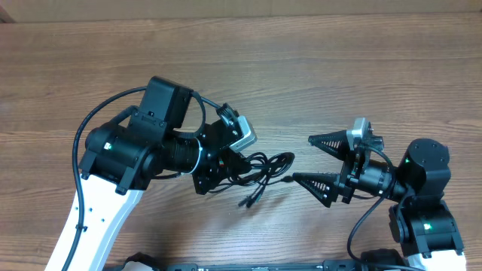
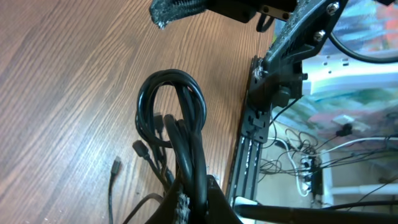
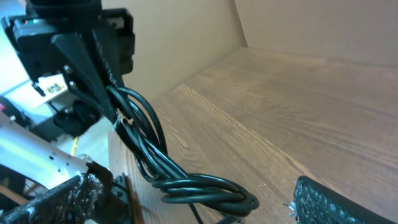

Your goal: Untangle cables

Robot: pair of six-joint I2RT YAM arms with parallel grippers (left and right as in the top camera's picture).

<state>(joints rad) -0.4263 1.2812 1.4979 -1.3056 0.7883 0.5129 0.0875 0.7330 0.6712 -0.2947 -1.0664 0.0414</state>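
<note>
Wood-grain table below. The left gripper pinches the cables shut; their loops trail from it, looking light, limp and slick. Beyond them the right gripper gapes empty. I'd grab one loose plug end.

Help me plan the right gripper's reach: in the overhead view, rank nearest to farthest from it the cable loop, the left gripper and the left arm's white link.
1. The cable loop, just before the open right gripper.
2. The left gripper, mid-table, clamping that loop's other end.
3. The white link, at the lower-left corner.
</note>
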